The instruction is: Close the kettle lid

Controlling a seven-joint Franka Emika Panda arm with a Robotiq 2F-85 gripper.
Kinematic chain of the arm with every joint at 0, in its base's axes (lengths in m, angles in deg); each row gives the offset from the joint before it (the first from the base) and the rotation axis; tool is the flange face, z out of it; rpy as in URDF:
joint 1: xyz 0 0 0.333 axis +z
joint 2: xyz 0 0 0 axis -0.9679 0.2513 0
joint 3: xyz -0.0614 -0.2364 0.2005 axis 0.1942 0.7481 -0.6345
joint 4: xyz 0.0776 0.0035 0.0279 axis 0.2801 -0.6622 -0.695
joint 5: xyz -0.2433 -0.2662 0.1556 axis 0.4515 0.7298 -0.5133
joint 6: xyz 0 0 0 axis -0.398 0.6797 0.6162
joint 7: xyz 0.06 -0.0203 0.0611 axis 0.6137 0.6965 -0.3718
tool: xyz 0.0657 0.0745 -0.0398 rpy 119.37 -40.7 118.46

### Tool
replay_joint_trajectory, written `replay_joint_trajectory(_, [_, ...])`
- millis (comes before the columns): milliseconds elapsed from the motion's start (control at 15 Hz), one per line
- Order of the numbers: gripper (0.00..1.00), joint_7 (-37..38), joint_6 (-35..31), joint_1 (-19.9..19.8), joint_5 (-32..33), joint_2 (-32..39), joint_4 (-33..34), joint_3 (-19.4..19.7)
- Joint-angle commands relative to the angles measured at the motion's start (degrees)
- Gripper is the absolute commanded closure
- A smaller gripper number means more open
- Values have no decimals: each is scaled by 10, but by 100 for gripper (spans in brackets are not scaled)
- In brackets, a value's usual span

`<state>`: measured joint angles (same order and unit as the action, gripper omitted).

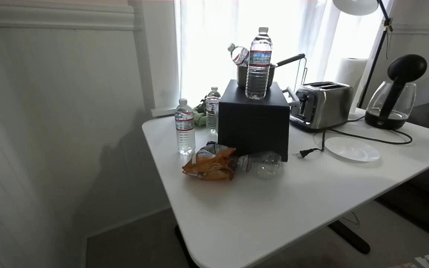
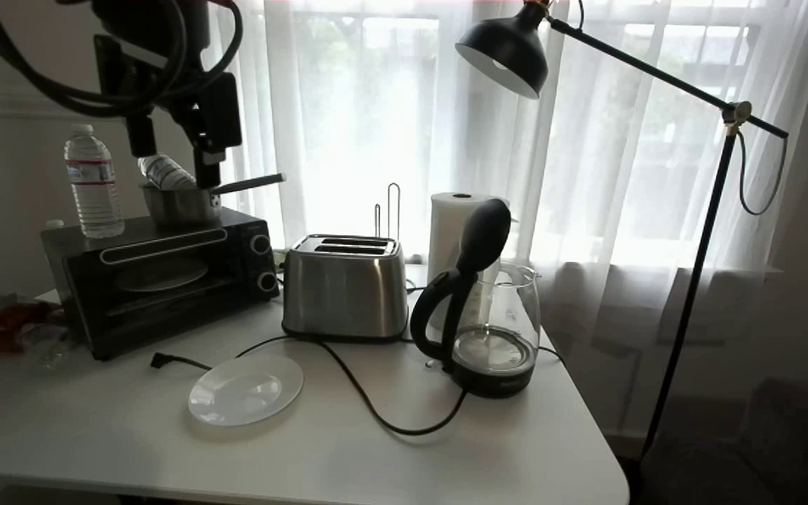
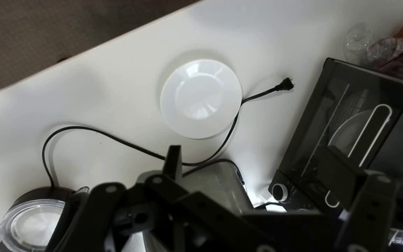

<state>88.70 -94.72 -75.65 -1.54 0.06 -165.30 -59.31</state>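
"What's the biggest thing?"
"The white worktop (image 1: 259, 219). The black oven (image 1: 253, 126) sits toward a far corner, then the toaster (image 2: 344, 298), near the far edge."
"Where's the kettle (image 2: 495, 344)?"
"Near the worktop's right edge, in an exterior view."
"And the jaws?"
"High over the worktop, spread wide apart, with nothing in them."
"Is the lid (image 2: 486, 235) down?"
"No, it's black and sticks right up."
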Motion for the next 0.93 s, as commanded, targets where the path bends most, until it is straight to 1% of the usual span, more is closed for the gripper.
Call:
replay_joint_trajectory(0, [0, -5, 3, -7, -5, 1, 2, -5])
replay_joint_trajectory(200, [0, -5, 3, -7, -5, 1, 2, -5])
replay_joint_trajectory(333, [0, 28, -24, -27, 0, 45, 16, -12])
replay_joint_trajectory(533, [0, 84, -60, -71, 38, 93, 30, -28])
replay_joint_trajectory(733, [0, 134, -75, -112, 77, 143, 51, -34])
replay_joint_trajectory(867, [0, 154, -102, -135, 112, 173, 67, -35])
